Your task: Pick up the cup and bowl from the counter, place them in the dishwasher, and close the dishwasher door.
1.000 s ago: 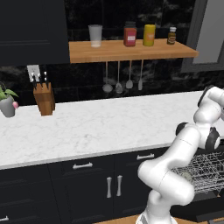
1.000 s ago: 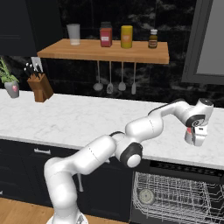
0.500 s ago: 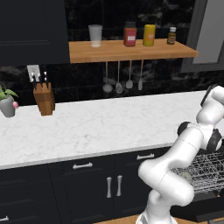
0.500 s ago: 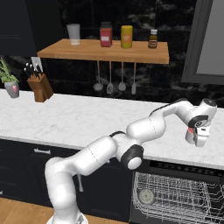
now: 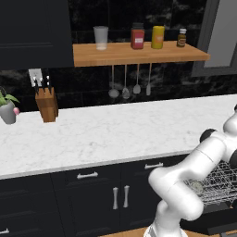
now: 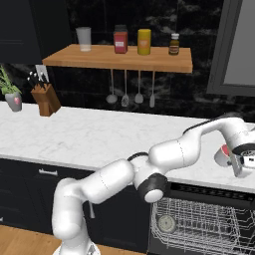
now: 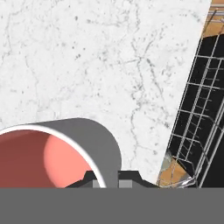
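Just before the pincer [image 7: 107, 181], the cup [image 7: 65, 153] has a smooth matt grey outside and a glossy red-orange inside. Beneath it, the counter [image 7: 87, 57] looks like polished white marble with grey veins. Beside it, the dishwasher [image 6: 199, 224] shows a thin grey metal wire rack [image 6: 204, 224].

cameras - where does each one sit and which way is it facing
Left base view: behind the arm on its left, facing the counter and shelf; the arm rises lower right.
Right base view: behind on its right, same counter; the arm sweeps from lower left to the gripper by the cup.
Hand view: on the hand, looking down at the cup and counter.
Shared: all show the dishwasher's wire rack.
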Available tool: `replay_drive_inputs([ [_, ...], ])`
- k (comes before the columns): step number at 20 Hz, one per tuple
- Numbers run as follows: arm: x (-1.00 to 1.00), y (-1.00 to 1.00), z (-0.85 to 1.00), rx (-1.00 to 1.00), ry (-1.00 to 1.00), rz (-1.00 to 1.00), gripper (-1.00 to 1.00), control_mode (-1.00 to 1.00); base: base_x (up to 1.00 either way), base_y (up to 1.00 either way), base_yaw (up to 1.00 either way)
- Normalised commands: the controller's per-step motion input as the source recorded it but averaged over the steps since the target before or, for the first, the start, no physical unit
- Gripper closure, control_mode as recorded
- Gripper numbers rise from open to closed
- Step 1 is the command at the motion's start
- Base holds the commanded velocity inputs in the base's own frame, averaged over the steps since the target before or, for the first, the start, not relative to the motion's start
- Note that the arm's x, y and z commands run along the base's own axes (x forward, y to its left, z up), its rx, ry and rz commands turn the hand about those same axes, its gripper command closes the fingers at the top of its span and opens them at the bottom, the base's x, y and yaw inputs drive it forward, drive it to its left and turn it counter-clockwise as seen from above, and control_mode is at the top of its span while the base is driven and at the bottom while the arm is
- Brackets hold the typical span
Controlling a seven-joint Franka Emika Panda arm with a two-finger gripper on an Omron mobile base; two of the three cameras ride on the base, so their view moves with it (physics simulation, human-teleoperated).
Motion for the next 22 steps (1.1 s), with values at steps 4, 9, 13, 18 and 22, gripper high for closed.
replay_drive_inputs([
  [4, -1.00, 0.56, -0.04, -0.13, -0.30, 0.16, 1.00, -1.00, 0.00, 0.00, 0.00],
  [9, -0.94, 0.73, -0.31, -0.22, -0.26, 0.13, 1.00, -1.00, 0.00, 0.00, 0.00],
  [13, -0.71, 0.89, -0.67, -0.29, -0.21, 0.08, 1.00, -1.00, 0.00, 0.00, 0.00],
  [18, -0.29, 0.80, -0.95, -0.38, -0.12, 0.01, 1.00, -1.00, 0.00, 0.00, 0.00],
  [22, -0.05, 0.84, -1.00, -0.48, -0.07, 0.00, 1.00, -1.00, 0.00, 0.00, 0.00],
])
